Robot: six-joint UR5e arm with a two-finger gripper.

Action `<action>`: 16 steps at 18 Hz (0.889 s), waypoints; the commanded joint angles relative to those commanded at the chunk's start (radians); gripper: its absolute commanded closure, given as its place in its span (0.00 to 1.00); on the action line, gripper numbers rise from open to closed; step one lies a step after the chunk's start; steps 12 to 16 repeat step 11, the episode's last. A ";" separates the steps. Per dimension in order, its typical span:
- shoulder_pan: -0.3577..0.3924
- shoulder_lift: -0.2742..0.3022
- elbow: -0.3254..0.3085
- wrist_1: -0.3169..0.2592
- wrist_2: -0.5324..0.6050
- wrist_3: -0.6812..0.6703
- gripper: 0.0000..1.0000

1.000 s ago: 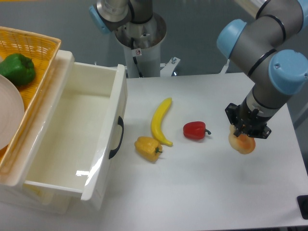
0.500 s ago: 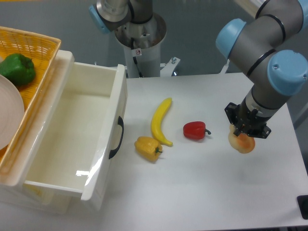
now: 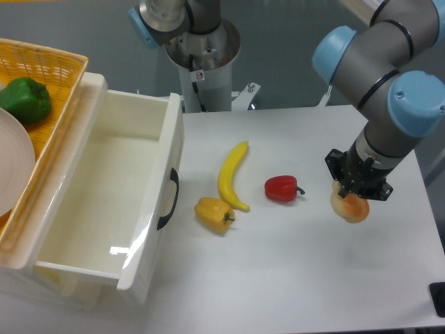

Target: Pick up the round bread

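Observation:
The round bread [image 3: 352, 208], a glossy cream bun with orange-tan patches, hangs from my gripper above the right side of the white table. My gripper [image 3: 354, 193] comes straight down onto it and covers its top half. The black fingers reach down around the bun, but the wrist hides their tips, yet they hold it. The bun is lifted clear of the table, but how far above it is unclear.
A red bell pepper [image 3: 282, 188] lies just left of the bun, then a banana [image 3: 232, 175] and a yellow bell pepper [image 3: 214, 213]. An open white drawer [image 3: 104, 202] fills the left, with a wicker basket [image 3: 42, 76] holding a green pepper [image 3: 25, 99] behind it.
The gripper and bun shift by a pixel or two at most; nothing else moves.

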 joint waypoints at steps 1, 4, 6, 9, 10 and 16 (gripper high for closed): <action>0.000 -0.002 0.003 0.002 -0.006 -0.028 0.99; -0.008 -0.006 0.006 0.015 -0.006 -0.080 0.99; -0.008 -0.006 0.005 0.020 -0.006 -0.078 0.98; -0.008 0.000 -0.011 0.025 -0.003 -0.066 0.98; -0.008 0.002 -0.014 0.032 -0.003 -0.065 0.98; -0.008 0.002 -0.015 0.032 -0.003 -0.066 0.99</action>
